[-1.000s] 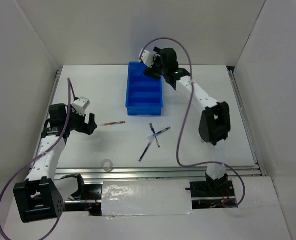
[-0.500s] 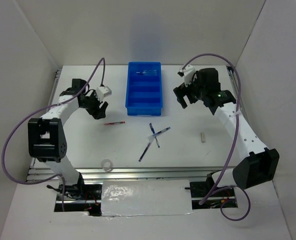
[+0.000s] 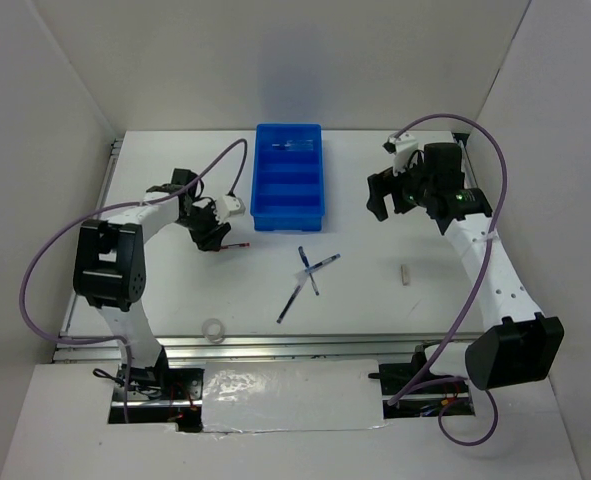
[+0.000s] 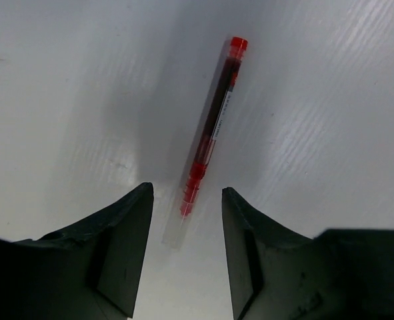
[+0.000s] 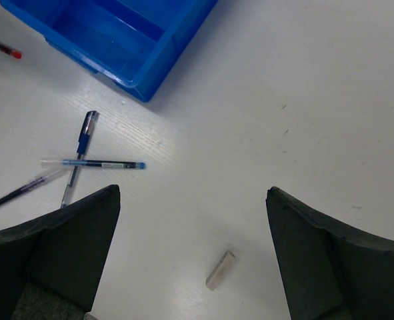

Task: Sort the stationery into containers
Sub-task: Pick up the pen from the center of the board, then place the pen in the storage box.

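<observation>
The red pen (image 3: 237, 244) (image 4: 213, 123) lies flat on the table left of the blue tray (image 3: 256, 190) (image 5: 110, 33). My left gripper (image 3: 213, 240) (image 4: 187, 193) is low over the pen's clear end. Its jaws stand partly apart on either side of that end, not touching it. My right gripper (image 3: 380, 200) (image 5: 193, 192) hangs wide open and holds nothing, above the table right of the tray. The white eraser stub (image 3: 406, 274) (image 5: 221, 269) lies below it. Three dark-blue pens (image 3: 310, 270) (image 5: 93, 163) lie crossed at mid-table. A clear tube (image 3: 293, 144) rests in the tray's far compartment.
A clear tape ring (image 3: 213, 329) lies near the table's front edge on the left. White walls close in the table at the back and both sides. Purple cables loop over both arms.
My left gripper has swung right and down onto the red pen's end, its jaws narrowing. My right gripper left the tray's far end, moved right and stayed wide open.
</observation>
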{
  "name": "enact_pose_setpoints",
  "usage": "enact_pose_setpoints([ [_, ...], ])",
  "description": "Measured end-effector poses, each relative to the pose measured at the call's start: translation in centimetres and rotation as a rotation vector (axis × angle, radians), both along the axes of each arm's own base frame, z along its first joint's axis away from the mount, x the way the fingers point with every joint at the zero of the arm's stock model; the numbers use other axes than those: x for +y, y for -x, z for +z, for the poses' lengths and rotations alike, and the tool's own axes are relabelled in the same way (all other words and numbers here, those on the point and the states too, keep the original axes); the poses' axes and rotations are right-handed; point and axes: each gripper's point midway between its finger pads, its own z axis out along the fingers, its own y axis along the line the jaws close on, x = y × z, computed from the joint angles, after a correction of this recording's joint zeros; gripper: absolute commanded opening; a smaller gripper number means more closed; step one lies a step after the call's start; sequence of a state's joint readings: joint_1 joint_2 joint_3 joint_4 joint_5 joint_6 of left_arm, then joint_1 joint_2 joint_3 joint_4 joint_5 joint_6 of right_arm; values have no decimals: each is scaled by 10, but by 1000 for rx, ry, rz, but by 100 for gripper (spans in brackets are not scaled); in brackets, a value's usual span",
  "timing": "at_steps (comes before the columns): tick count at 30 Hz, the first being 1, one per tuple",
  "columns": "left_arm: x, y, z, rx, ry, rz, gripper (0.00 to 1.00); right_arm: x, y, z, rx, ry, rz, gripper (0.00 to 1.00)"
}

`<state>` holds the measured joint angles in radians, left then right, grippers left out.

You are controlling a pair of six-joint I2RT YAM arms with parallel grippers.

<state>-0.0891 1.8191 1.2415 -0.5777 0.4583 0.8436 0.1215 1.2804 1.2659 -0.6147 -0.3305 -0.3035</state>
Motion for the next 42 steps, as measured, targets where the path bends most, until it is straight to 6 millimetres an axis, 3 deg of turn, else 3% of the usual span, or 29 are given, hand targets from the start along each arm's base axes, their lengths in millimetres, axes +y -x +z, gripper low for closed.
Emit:
enact_pose_setpoints([
  [5,1,11,-27,70,-44,-48,48,0,2,0,10,-20,7,96],
  [9,3,6,-28,46,-87,-84,38,-2,2,-1,15,-27,4,96],
  [15,3,6,-30,9,-160,-146,7,-3,2,0,17,-34,5,96],
  [17,4,9,-29,-8,-192,-172,1,-3,2,0,17,-35,6,96],
  [22,17,33,-21,12,-249,-220,0,-2,3,-1,20,-36,12,95],
  [24,29,43,-5,20,-259,-220,0,-2,5,-4,25,-35,16,95],
  [26,38,42,25,-10,-254,-210,0,-1,8,-9,37,-37,22,95],
  [29,41,8,96,-179,-223,-161,0,0,10,-13,49,-42,27,95],
  [31,31,-21,152,-349,-191,-138,0,1,10,-13,51,-47,31,96],
  [33,12,-41,197,-489,-156,-136,0,2,11,-13,52,-54,34,95],
  [35,-15,-57,224,-593,-119,-152,0,4,11,-13,55,-61,37,96],
  [38,-58,-81,231,-660,-76,-186,0,4,11,-13,57,-65,40,96],
  [42,-106,-129,201,-682,-58,-206,0,4,11,-15,63,-69,34,95],
])
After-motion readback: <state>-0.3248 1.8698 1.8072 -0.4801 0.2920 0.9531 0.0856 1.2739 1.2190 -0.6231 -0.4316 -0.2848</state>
